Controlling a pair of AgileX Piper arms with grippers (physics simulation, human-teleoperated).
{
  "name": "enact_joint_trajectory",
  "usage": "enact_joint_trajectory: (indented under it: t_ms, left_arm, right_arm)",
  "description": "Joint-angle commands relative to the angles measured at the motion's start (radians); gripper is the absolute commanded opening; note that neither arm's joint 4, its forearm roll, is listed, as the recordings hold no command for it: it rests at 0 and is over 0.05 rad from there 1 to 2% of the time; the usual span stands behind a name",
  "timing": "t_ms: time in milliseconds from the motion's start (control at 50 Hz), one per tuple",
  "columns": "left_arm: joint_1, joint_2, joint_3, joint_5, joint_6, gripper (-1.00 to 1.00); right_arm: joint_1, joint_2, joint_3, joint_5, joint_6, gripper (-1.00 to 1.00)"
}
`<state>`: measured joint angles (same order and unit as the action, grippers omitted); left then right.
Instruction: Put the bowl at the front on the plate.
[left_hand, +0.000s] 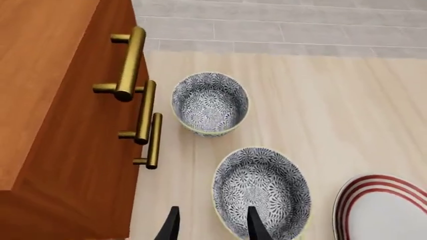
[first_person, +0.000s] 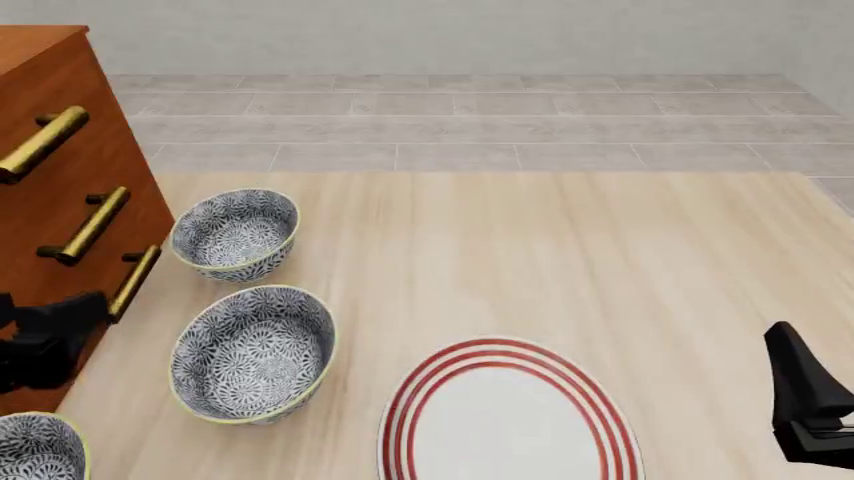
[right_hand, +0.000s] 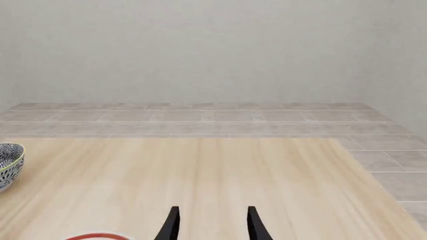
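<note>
Lining the table's left edge, three patterned bowls, the bowl (first_person: 38, 446) nearest, and the plate (first_person: 501, 420) hold nothing; both grippers' jaws are spread.

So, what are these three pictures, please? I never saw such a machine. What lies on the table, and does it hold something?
This is a robot with two arms, each ending in a claw. One picture looks over the table from behind the arms; the other two come from wrist cameras. On the table stand a far bowl, a middle bowl, a near bowl, a plate and a cabinet. The left claw and right claw are open and hold nothing.
</note>
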<state>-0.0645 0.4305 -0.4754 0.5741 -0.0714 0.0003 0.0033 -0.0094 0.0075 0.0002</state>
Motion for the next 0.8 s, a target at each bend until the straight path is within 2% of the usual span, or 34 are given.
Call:
enact_joint_trajectory:
  t_ms: [20, 160, 180, 300, 360, 400, 420, 500, 580, 600, 740, 800]
  left_arm:
    - [0.045, 0.099, -0.190, 0.246, 0.020, 1.00]
    - [0.072, 0.108, -0.241, 0.364, 0.000, 1.00]
    - [0.069, 0.111, -0.259, 0.396, -0.029, 1.00]
    - [0.114, 0.116, -0.284, 0.446, -0.003, 1.00]
    - [0.143, 0.108, -0.281, 0.471, 0.033, 1.00]
    - [0.139, 0.107, -0.282, 0.482, 0.012, 1.00]
    - [0.134, 0.108, -0.280, 0.490, -0.004, 1.00]
    - [0.180, 0.112, -0.250, 0.470, 0.034, 1.00]
    - [0.169, 0.103, -0.236, 0.475, 0.019, 1.00]
    - [0.162, 0.092, -0.208, 0.479, -0.006, 1.00]
    - [0.213, 0.129, -0.185, 0.461, 0.039, 1.00]
    - [0.206, 0.131, -0.139, 0.460, 0.016, 1.00]
  right_arm:
    - [0.000, 0.000, 0.002, -0.003, 0.001, 1.00]
    - [0.000, 0.000, 0.002, -0.003, 0.000, 1.00]
    - [0.000, 0.000, 0.002, -0.003, 0.001, 1.00]
    - [0.000, 0.000, 0.002, -0.002, 0.000, 1.00]
    - [0.000, 0.000, 0.002, -0.003, 0.000, 1.00]
    - [0.000, 0.000, 0.002, -0.003, 0.000, 1.00]
    - [0.000, 0.000, 0.002, -0.003, 0.000, 1.00]
    - [0.000, 0.000, 0.002, -0.003, 0.000, 1.00]
    - [0.000, 0.000, 0.002, -0.003, 0.000, 1.00]
    - [0.000, 0.000, 0.002, -0.003, 0.000, 1.00]
    - [0.000, 0.000, 0.002, -0.002, 0.000, 1.00]
    - [0.000, 0.000, 0.002, -0.002, 0.000, 1.00]
